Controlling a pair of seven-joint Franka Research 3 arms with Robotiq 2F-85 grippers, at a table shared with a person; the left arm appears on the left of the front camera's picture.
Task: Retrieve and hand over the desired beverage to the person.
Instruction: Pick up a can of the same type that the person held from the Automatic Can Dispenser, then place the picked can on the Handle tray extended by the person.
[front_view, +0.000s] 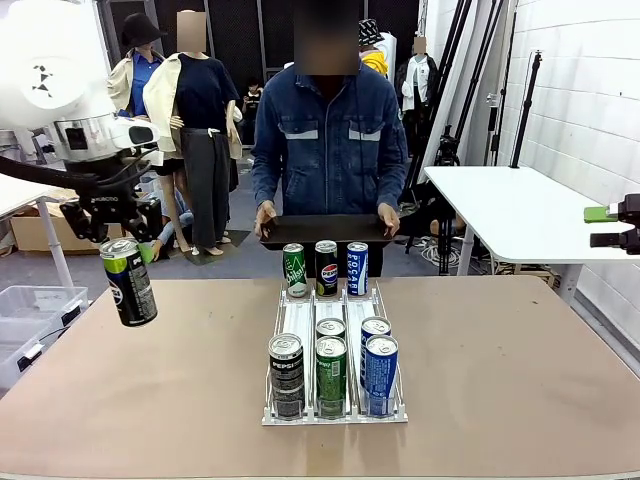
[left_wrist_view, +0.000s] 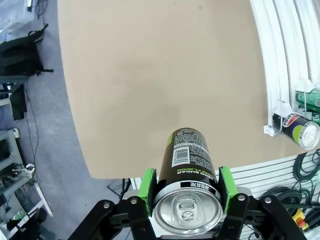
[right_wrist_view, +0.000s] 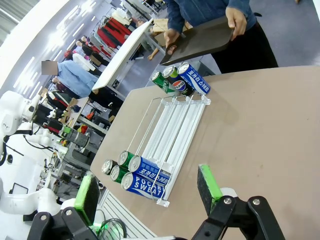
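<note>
1. Near the left edge of the brown table (front_view: 520, 360), the left gripper (left_wrist_view: 186, 189) pinched a black aluminium can with a green label (front_view: 129, 283), possibly Pepsi, in the air.
2. The right gripper (right_wrist_view: 148, 192) stood spread, empty.
3. The person in a blue denim jacket (front_view: 330, 140) stood across the table.

Black can (front_view: 128, 282) with a yellow-green band and silver top, slightly tilted, clamped near its top between the green pads of the left gripper (left_wrist_view: 187, 187), in the air by the table's (front_view: 150, 400) left edge. Person (front_view: 330, 140) in a blue denim jacket stands at the far side, both hands holding a dark tray (front_view: 325, 231) level
</note>
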